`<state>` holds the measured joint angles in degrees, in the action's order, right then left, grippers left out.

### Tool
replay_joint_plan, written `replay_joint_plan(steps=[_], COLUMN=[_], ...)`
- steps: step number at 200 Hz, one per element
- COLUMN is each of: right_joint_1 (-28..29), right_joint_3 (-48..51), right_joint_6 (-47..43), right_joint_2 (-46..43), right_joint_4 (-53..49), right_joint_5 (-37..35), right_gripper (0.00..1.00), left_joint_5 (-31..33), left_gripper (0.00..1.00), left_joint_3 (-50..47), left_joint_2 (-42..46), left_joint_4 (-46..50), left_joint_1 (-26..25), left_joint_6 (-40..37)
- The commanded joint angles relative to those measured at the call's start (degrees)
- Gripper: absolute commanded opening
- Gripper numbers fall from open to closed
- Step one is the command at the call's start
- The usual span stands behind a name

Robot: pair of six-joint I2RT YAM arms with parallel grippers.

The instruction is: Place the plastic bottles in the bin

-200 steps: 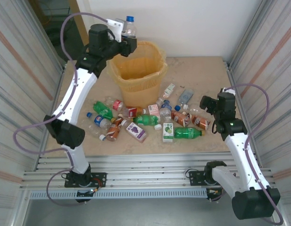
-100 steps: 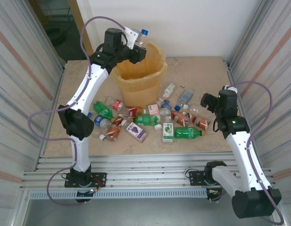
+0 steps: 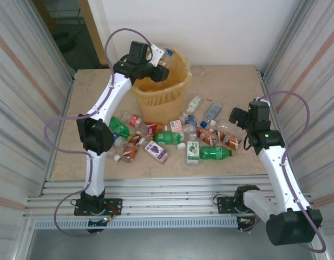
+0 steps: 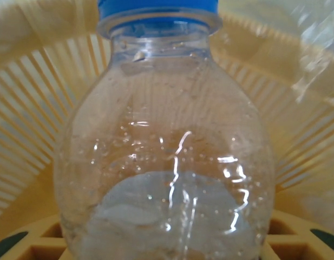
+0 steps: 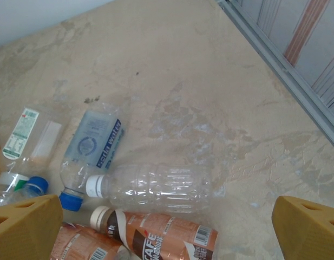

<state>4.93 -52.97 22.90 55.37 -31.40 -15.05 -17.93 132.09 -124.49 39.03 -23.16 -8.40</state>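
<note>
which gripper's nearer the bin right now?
Left. The left gripper is at the rim of the bin, holding a clear blue-capped bottle over the opening. The right gripper hangs open over the scattered bottles, well to the bin's right.

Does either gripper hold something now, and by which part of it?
The left gripper holds a clear blue-capped bottle by its lower body; the right gripper is open, holding nothing.

A beige, stained worktop [image 3: 231,81] sits between ribbed metal side panels [image 3: 20,81], with a plain white wall [image 3: 221,32] behind. Aluminium slats [image 3: 172,197] edge the near side. A dark opening [image 3: 64,27], perhaps a doorway, shows far left.
</note>
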Motion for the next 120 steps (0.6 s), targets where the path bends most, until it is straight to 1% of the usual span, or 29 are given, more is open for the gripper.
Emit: replay_joint_plan(steps=[1, 20, 30, 53, 97, 120], right_joint_1=[0.3, 0.3, 0.3, 0.3, 0.3, 0.3], right_joint_3=[-2.6, -3.3, -3.6, -3.7, -3.8, -3.7], right_joint_6=[2.3, 3.4, 3.6, 3.9, 4.4, 4.7], right_joint_2=[0.8, 1.0, 2.9, 3.6, 4.8, 5.3], right_joint_4=[-1.9, -3.3, -3.6, -3.4, -3.1, -3.1], right_joint_5=[-1.8, -4.1, -4.5, -3.3, -2.1, -1.7], right_gripper=[0.98, 0.98, 0.98, 0.98, 0.98, 0.98], left_joint_5=[0.9, 1.8, 2.6, 5.0, 12.0, 13.3], left_gripper=[0.35, 0.37, 0.38, 0.39, 0.43, 0.5], left_joint_3=[1.9, 1.9, 2.0, 1.9, 2.2, 3.4], left_joint_2=[-0.9, -1.3, -1.4, -2.0, -3.7, -4.9], left_joint_4=[2.7, 3.9, 4.4, 5.2, 6.3, 7.2], left_joint_1=[-0.2, -0.5, -0.6, -1.3, -3.5, -4.2], left_joint_6=[-2.1, -3.2, -3.8, -5.6, -9.9, -10.7])
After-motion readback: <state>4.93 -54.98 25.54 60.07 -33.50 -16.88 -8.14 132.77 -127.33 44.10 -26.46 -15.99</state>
